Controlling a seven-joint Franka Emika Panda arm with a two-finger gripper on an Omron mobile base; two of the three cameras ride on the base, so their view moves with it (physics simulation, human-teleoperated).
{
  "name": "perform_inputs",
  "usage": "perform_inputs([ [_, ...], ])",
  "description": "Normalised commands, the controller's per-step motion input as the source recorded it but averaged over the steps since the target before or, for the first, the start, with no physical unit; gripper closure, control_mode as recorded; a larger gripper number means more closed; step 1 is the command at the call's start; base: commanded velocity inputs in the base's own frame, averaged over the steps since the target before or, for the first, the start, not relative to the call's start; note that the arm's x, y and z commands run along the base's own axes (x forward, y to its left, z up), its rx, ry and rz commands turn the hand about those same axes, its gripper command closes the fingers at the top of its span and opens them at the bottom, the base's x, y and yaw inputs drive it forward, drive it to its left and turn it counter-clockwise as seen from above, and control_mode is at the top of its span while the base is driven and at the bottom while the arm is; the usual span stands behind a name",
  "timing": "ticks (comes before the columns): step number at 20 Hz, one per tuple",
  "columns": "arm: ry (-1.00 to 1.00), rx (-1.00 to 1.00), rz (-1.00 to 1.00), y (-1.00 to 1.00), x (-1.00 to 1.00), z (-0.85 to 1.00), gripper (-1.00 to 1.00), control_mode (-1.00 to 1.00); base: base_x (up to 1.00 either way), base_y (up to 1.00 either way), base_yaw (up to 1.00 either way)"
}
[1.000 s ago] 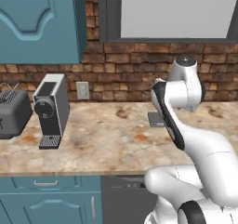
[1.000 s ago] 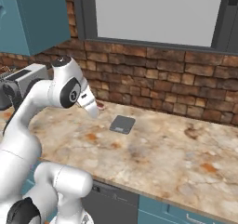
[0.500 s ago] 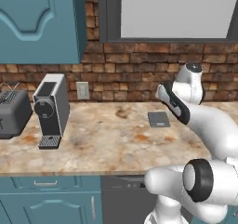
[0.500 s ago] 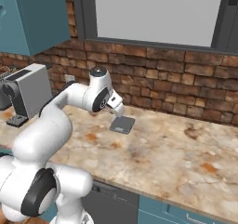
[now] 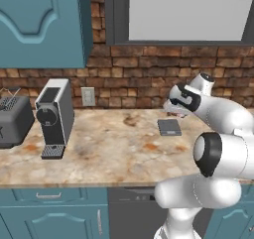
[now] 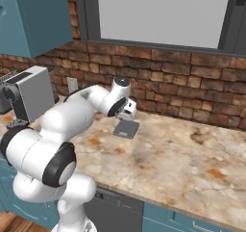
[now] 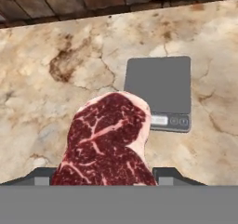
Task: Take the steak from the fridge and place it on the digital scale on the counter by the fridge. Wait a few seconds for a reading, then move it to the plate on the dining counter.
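The steak (image 7: 108,141) sits between the pincer's fingertips and overlaps the digital scale's (image 7: 159,89) near corner.

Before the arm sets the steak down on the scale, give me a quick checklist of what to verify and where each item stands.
1. Steak held in the end effector: ok, it sits between the fingers in the hand view.
2. Digital scale pad free of other things: ok.
3. Steak lined up over the scale: not ok, in the hand view the pad lies ahead and to one side.
4. Counter around the scale free of obstacles: ok, the coffee machine stands far off.
5. Height of the steak above the pad: cannot tell.
6. Scale display on: cannot tell.
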Motion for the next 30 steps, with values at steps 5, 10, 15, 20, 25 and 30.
perform_inputs([
  [5, 0.00, 0.00, 0.25, 0.00, 0.03, -0.25, 1.00, -1.00, 0.00, 0.00, 0.00],
  [10, -0.09, 0.00, 0.24, 0.00, 0.05, -0.23, 1.00, -1.00, 0.00, 0.00, 0.00],
  [15, -0.18, -0.05, 0.14, -0.01, 0.24, -0.28, 1.00, -1.00, 0.00, 0.00, 0.00],
  [20, -0.08, -0.10, 0.02, 0.00, 0.31, -0.35, 1.00, -1.00, 0.00, 0.00, 0.00],
  [25, -0.01, -0.07, 0.00, -0.01, 0.17, -0.27, 1.00, -1.00, 0.00, 0.00, 0.00],
  [30, -0.01, -0.02, 0.00, -0.06, 0.29, -0.20, 1.00, -1.00, 0.00, 0.00, 0.00],
])
